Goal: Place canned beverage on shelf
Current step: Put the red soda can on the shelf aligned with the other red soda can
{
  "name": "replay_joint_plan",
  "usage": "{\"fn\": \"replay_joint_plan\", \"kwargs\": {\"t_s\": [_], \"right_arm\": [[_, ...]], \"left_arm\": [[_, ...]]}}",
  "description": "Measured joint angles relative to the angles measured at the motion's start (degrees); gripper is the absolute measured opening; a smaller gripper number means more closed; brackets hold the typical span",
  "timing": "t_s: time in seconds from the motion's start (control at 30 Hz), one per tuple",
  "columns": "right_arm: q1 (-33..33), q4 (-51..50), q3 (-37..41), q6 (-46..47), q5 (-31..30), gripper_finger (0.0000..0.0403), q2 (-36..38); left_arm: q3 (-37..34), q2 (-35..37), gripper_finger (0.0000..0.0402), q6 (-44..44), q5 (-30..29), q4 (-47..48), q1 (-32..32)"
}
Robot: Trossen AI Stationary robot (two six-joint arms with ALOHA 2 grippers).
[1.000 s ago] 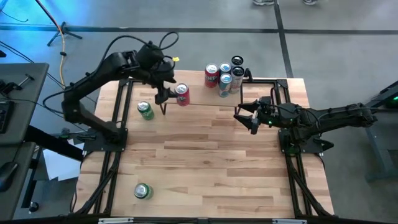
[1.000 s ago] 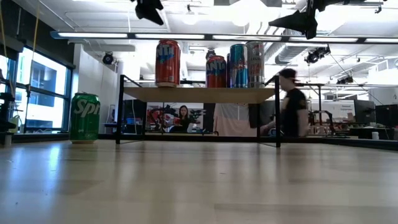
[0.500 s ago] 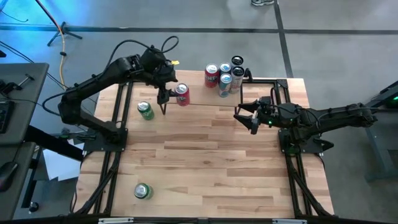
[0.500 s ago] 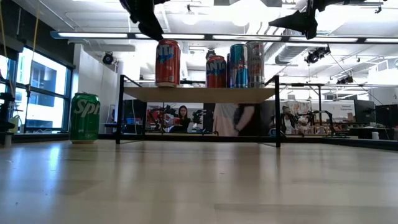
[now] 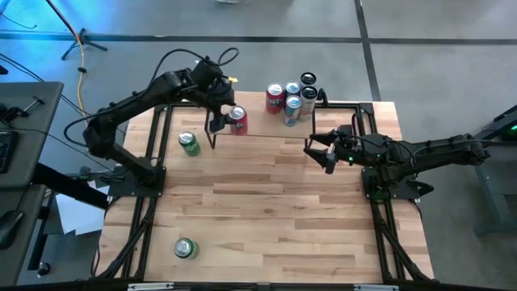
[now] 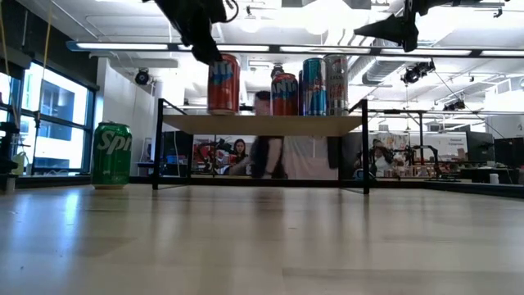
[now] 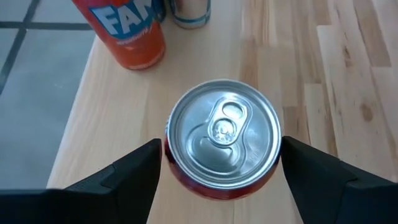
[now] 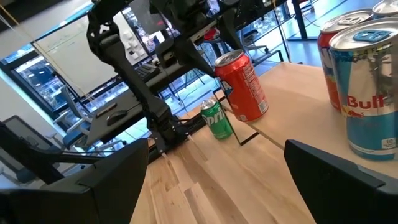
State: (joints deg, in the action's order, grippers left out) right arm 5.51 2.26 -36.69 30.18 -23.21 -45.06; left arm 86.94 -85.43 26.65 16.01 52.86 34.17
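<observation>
Item: red aluminium drink can (image 7: 222, 137), upright on light-wood shelf (image 5: 254, 125), upper centre of high view. Left hand (image 7: 221, 171) spread astride it, in contact. Right hand (image 5: 317, 151) spread, idle, mid-right. Risk: finger clips can on withdrawal, tipping it off shelf edge.

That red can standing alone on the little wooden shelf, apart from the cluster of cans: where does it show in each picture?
High view: red can, upper middle, under the left hand.
Low view: on the shelf, leftmost can.
Left wrist view: centre, seen from above.
Right wrist view: middle.
Shared landmark: the green can beside the shelf.
</observation>
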Motion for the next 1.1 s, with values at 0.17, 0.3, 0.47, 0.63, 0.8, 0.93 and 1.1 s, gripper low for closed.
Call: {"fn": "replay_joint_plan", "kwargs": {"t_s": [0.17,0.3,0.47,0.63,0.8,0.93,1.1], "right_arm": [[-0.01,-0.01,0.0,-0.1,-0.77,0.036,0.0],[-0.01,-1.07,0.0,-0.16,-0.8,0.036,0.02],[-0.01,-2.19,0.0,-0.16,-0.83,0.036,0.02],[-0.01,-2.39,0.0,-0.16,-0.85,0.036,0.02],[-0.01,-2.49,0.0,-0.16,-0.87,0.036,0.02],[-0.01,-2.49,0.0,-0.16,-0.89,0.036,0.02],[-0.01,-2.56,0.0,-0.58,-1.11,0.036,0.02]], "left_arm": [[0.02,-1.53,0.0284,0.54,0.02,-0.17,0.0],[0.07,-2.3,0.0284,0.46,0.18,-0.37,0.0],[0.07,-2.36,0.0279,-0.3,0.2,-0.41,0.0],[0.07,-2.36,0.0238,-2.35,0.15,-0.68,0.0],[-0.11,-2.67,0.0188,-9.55,-1.89,-4.64,-0.06],[-0.14,-2.63,0.0186,-15.96,-2.25,-9.56,-0.28],[-0.11,-2.6,0.0191,-17.62,-6.16,-12.21,-3.31]]}}
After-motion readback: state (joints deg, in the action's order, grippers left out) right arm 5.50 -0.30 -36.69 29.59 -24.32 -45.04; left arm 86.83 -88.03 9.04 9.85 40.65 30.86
